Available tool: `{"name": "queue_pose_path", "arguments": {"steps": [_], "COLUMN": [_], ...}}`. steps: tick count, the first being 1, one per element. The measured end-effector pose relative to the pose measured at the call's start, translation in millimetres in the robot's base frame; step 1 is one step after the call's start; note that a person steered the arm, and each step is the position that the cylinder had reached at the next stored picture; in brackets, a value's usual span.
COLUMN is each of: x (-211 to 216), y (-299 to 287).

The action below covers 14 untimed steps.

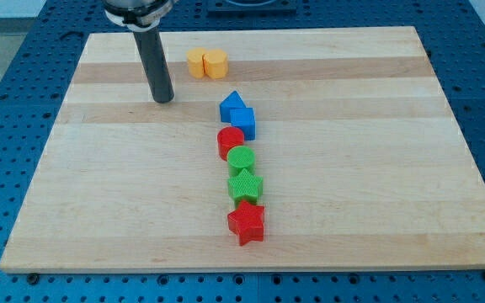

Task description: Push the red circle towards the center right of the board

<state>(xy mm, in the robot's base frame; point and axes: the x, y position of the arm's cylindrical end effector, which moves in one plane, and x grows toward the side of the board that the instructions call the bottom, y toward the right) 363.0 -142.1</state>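
The red circle (230, 140) lies near the board's middle, in a column of blocks. It touches the blue cube (243, 123) above it and the green circle (242, 159) below it. My tip (164, 98) rests on the board up and to the left of the red circle, well apart from it. A blue triangle (233, 104) tops the column. A green block of unclear shape (245, 185) and a red star (247, 222) continue it downwards.
Two yellow blocks (206, 62) sit side by side near the board's top edge, right of my rod. The wooden board (377, 168) lies on a blue perforated table.
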Motion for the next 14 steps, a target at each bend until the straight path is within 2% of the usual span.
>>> {"name": "queue_pose_path", "arguments": {"steps": [2, 3, 4, 6, 10, 12, 14], "x": [61, 87, 102, 103, 103, 97, 93], "y": [-10, -35, -43, 27, 112, 172, 181]}}
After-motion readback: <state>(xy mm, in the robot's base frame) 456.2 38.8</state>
